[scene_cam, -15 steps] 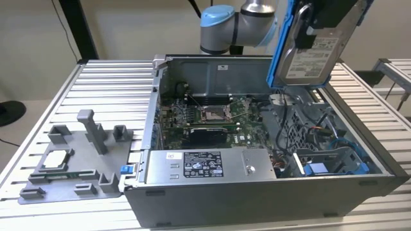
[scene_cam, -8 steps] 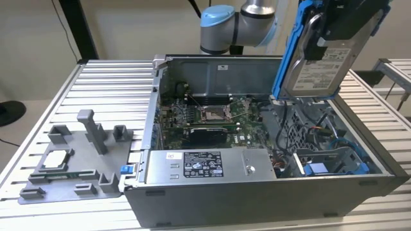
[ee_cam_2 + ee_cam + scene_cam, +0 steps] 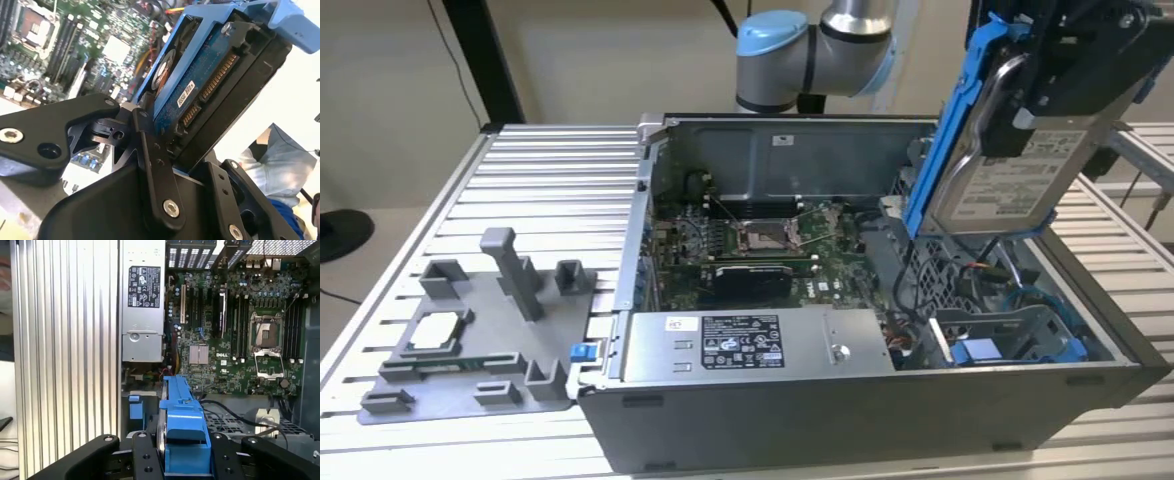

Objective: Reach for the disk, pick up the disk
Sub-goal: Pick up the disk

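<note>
Blue plastic frames the flat silver-metal disk (image 3: pixel 1014 180), held upright in the air above the open grey computer case (image 3: pixel 854 400), over its blue drive bay (image 3: pixel 987 350) at the exterior view's right. The black gripper (image 3: pixel 1087 60) has its jaws closed on the disk, which stands clamped between them in both wrist views (image 3: pixel 185 440) (image 3: pixel 200 90). The case sits on a ribbed metal surface (image 3: pixel 547 170).

Silver arm (image 3: pixel 854 20), blue joint cap (image 3: pixel 771 35), blk pincer (image 3: pixel 1087 60)
</note>
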Controlling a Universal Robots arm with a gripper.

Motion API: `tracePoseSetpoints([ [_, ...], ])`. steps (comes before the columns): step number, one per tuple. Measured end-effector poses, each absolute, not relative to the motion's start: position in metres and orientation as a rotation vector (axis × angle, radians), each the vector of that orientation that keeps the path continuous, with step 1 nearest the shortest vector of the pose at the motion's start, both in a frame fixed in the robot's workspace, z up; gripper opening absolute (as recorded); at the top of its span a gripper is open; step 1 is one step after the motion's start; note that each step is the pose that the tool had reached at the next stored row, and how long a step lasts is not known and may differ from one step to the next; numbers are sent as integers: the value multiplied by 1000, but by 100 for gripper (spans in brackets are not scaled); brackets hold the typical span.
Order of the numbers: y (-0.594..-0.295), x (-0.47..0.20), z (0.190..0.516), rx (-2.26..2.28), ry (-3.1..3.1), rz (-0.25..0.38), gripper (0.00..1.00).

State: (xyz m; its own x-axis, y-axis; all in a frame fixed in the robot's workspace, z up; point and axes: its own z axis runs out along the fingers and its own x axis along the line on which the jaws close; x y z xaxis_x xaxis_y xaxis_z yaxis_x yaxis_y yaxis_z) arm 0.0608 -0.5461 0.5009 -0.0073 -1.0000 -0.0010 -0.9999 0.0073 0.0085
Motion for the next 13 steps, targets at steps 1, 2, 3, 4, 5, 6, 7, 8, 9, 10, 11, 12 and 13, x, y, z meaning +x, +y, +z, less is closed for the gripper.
tracePoseSetpoints([
  [1, -551, 61, 501, 2209, -2226, -11, 0],
  [2, -555, 62, 501, 2209, -2225, -11, 0],
  [3, -560, 62, 500, 2209, -2225, -12, 0],
  [4, -564, 63, 500, 2209, -2225, -12, 0],
  [5, -569, 63, 500, 2209, -2225, -12, 0],
  [6, -573, 64, 500, 2209, -2225, -12, 0],
  [7, -577, 65, 500, 2209, -2225, -13, 0],
  [8, -579, 67, 500, 2209, -2225, -13, 0],
  [9, -581, 70, 499, 2209, -2225, -12, 0],
  [10, -582, 74, 499, 2209, -2225, -12, 0],
  [11, -582, 78, 499, 2209, -2225, -13, 0],
  [12, -583, 82, 499, 2209, -2225, -13, 0],
  [13, -584, 86, 498, 2209, -2225, -13, 0],
])
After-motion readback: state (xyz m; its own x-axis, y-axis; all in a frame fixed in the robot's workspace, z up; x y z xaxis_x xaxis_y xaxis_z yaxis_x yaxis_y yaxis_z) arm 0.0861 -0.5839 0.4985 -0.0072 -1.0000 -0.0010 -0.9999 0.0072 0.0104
